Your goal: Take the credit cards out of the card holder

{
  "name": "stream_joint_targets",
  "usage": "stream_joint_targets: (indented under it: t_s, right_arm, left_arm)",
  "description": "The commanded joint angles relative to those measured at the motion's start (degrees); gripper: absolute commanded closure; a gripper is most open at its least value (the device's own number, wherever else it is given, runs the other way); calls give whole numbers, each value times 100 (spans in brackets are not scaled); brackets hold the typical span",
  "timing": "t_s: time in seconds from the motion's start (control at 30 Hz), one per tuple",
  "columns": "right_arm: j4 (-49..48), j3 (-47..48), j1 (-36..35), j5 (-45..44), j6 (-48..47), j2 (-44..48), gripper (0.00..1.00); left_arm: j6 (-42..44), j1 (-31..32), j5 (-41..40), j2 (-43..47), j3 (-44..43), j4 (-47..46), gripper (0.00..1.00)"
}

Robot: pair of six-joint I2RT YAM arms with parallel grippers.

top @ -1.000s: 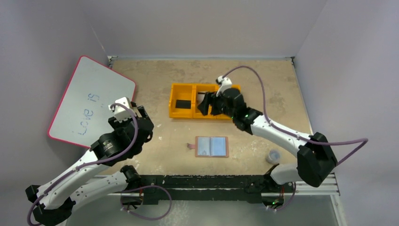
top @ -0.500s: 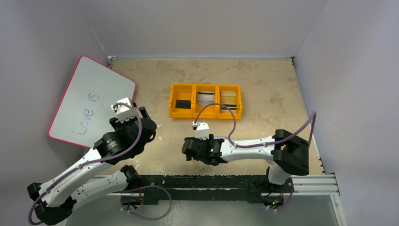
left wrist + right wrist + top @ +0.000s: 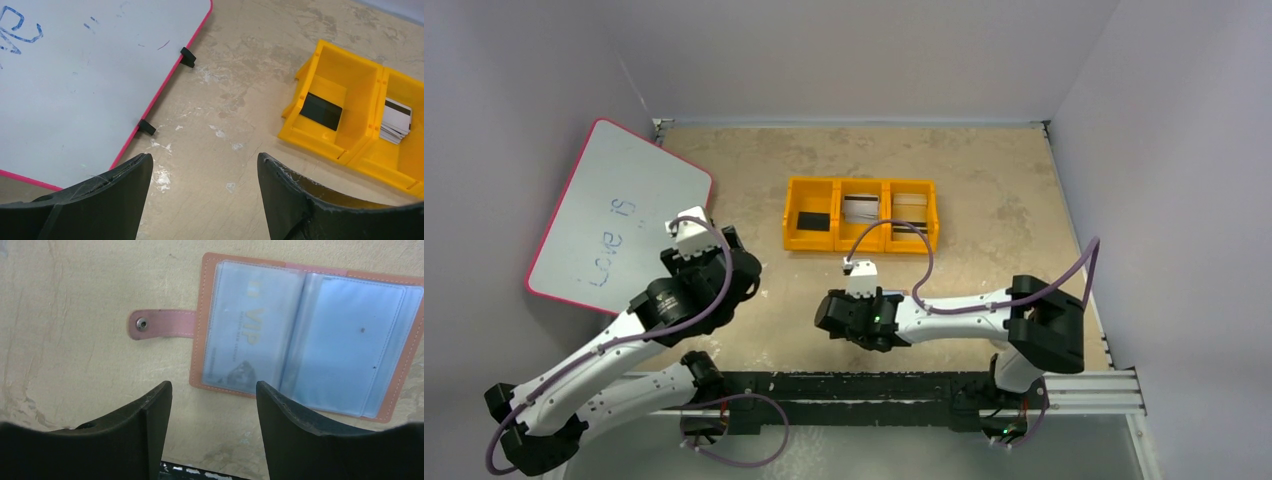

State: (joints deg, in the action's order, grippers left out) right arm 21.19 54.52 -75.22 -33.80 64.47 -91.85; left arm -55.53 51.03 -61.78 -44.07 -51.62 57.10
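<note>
Both right gripper [image 3: 213,390] and left gripper [image 3: 200,162] are released, empty; VIP credit card [image 3: 245,340] should be slid from card holder [image 3: 350,340] while it is pinned.

The holder [image 3: 305,335] lies opened flat on the worktop [image 3: 75,290], close to its near edge, inner side up. It is tan-pink leather with stitched borders and two pale blue clear sleeves. Its snap tab [image 3: 160,323] sticks out flat from one short side. A card [image 3: 245,335] lettered "VIP" sits inside the sleeve next to the tab; the other sleeve's contents cannot be told.
</note>
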Motion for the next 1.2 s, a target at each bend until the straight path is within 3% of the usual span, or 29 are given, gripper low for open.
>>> stream_joint_targets:
  t_s: [0.0, 0.2, 0.57, 0.87, 1.03, 1.17]
  right_arm:
    - [10, -12, 224, -193, 1, -106, 35]
    - [-189, 42, 441, -83, -461, -430, 37]
    - [24, 268, 482, 54, -429, -954, 44]
    - [-553, -103, 608, 303, -538, -676, 58]
    - [-1149, -402, 818, 692, -781, -377, 48]
    - [-1025, -357, 842, 611, -782, -372, 48]
  left_arm:
    - [-53, -15, -124, -60, -87, -6, 24]
    - [-41, -15, -130, -73, -92, -21, 25]
    - [-31, -18, -151, -134, -93, -17, 25]
    - [-9, -14, -132, -214, -95, -32, 26]
    - [-2, -14, -101, -257, -87, -41, 26]
    - [0, -14, -99, -260, -90, -46, 26]
